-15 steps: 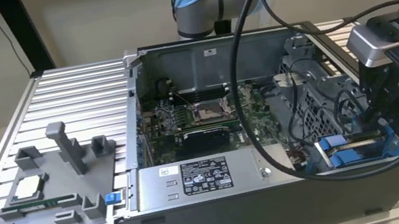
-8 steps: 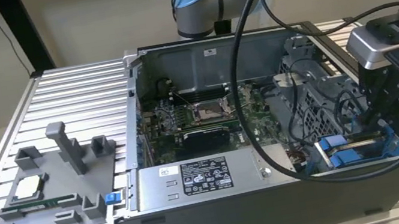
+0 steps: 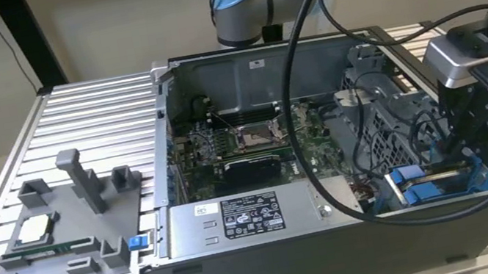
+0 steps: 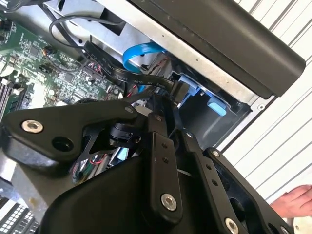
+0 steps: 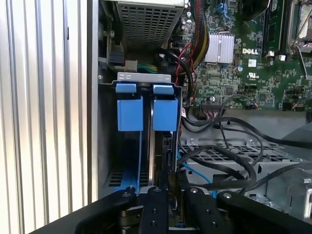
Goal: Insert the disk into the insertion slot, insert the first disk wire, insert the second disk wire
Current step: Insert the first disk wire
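Note:
My gripper (image 3: pixel 479 159) is lowered into the front right corner of the open computer case, over the insertion slot (image 3: pixel 404 205), a grey metal bay. A blue carrier (image 5: pixel 165 113) with two blue tabs sits in that bay (image 5: pixel 144 77); the disk's body in it is hidden. In the second wrist view my fingers (image 4: pixel 157 127) close together on a black wire connector (image 4: pixel 178 89) with a flat black cable, just beside the blue carrier (image 4: pixel 215 105). A blue flat wire (image 4: pixel 141 52) curves behind it. In the first wrist view my gripper (image 5: pixel 169 189) hangs over the bay's outer end.
A silver labelled power-supply box (image 3: pixel 238 221) lies along the case front. Black cables (image 5: pixel 229 161) cross a perforated grey cage (image 5: pixel 214 151) next to the bay. The motherboard (image 3: pixel 245 144) fills the case floor. A grey fixture tray (image 3: pixel 52 236) stands on the slatted table. A hand (image 4: pixel 296 202) rests outside the case.

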Action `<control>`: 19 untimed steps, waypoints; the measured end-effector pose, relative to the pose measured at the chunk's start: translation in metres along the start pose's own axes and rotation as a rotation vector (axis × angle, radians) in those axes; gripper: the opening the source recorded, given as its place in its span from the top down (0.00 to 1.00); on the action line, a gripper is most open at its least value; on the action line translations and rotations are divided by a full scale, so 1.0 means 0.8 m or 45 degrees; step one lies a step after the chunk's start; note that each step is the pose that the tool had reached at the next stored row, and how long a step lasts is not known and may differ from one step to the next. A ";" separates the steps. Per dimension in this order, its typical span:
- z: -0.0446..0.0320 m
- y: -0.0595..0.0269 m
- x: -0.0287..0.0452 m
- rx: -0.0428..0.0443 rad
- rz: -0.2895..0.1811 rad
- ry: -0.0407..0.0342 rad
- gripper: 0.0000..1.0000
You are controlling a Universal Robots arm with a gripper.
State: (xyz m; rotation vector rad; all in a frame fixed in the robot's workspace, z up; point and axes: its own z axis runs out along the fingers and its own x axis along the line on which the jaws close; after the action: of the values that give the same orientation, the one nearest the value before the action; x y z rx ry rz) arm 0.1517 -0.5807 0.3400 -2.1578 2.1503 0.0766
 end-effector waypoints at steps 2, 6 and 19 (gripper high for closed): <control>0.0005 0.000 0.0001 0.001 -0.001 0.0000 1.00; 0.0013 0.000 0.0001 0.006 -0.004 -0.0004 1.00; 0.0101 0.000 0.0010 0.007 -0.004 0.0012 1.00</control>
State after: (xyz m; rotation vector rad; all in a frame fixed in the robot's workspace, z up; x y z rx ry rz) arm 0.1517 -0.5807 0.3319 -2.1586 2.1447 0.0690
